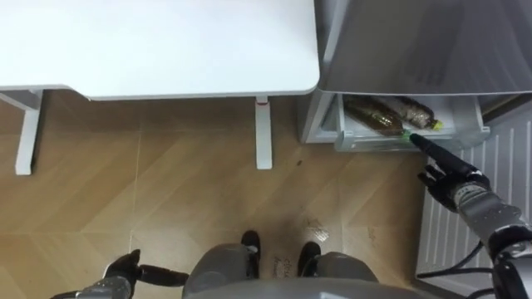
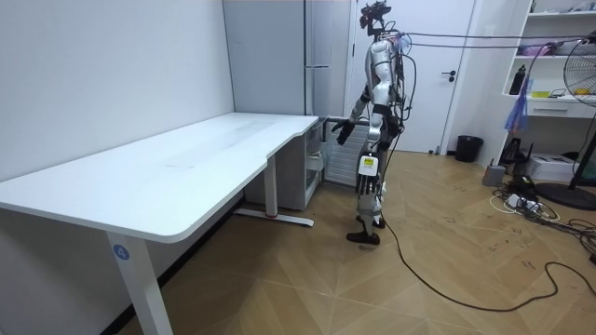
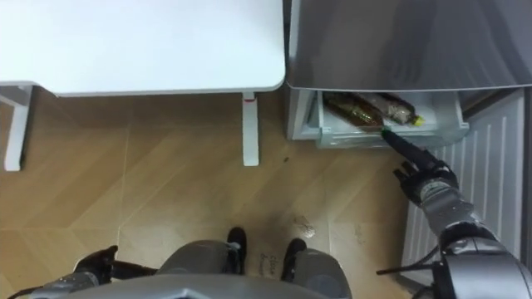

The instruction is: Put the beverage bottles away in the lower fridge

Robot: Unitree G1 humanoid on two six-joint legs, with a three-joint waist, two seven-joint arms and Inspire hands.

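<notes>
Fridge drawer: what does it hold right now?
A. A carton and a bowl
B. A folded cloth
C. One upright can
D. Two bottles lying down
D: two brown bottles lie side by side in the open drawer, with the straight fingers of the right hand at its front rim.

- I stand on the wooden floor [image 2: 307,270] at the white desk's [image 2: 177,172] far end, beside the grey fridge [image 2: 270,56]
- One hand [image 2: 342,131] reaches toward the fridge
- A black bin [image 2: 468,148] sits by the door [image 2: 456,65]
</notes>
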